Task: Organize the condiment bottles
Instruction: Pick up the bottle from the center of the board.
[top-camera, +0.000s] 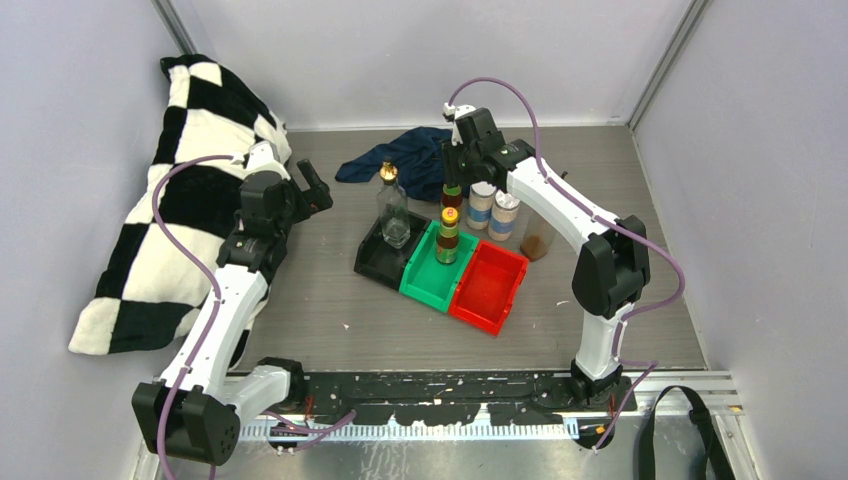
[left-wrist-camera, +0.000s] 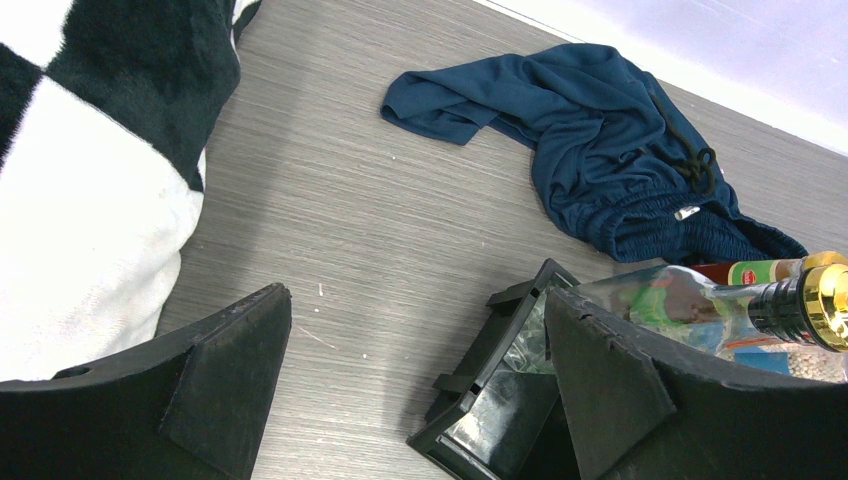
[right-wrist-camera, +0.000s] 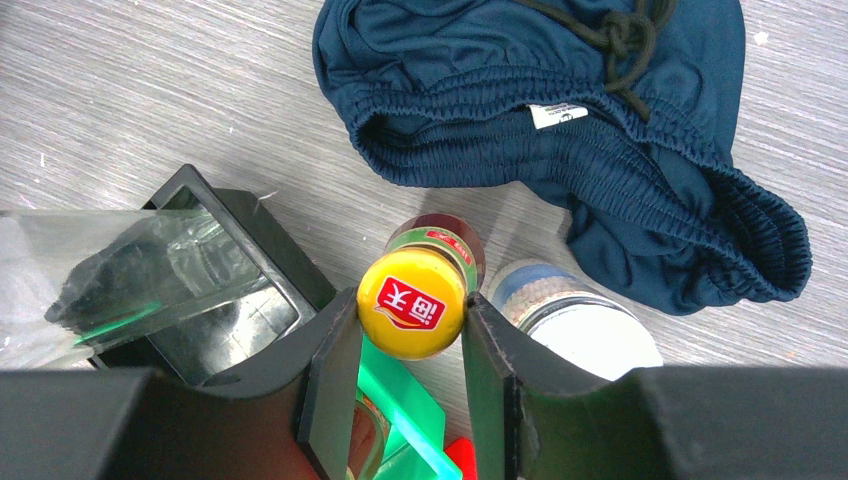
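Note:
My right gripper (top-camera: 452, 172) is shut on the yellow cap (right-wrist-camera: 412, 303) of a dark bottle (top-camera: 452, 196), held upright just behind the far edge of the green bin (top-camera: 425, 275). A second dark, yellow-capped bottle (top-camera: 447, 236) stands in the green bin. A clear glass bottle with a gold top (top-camera: 392, 208) stands in the black bin (top-camera: 375, 262); it also shows in the left wrist view (left-wrist-camera: 650, 298). Two white-capped jars (top-camera: 481, 204) (top-camera: 505, 214) stand behind the red bin (top-camera: 488, 285). My left gripper (top-camera: 316, 190) is open and empty, left of the black bin.
A dark blue cloth (top-camera: 405, 158) lies at the back of the table. A black-and-white checkered pillow (top-camera: 170, 190) fills the left side. A small brownish object (top-camera: 540, 243) sits right of the jars; I cannot tell what it is.

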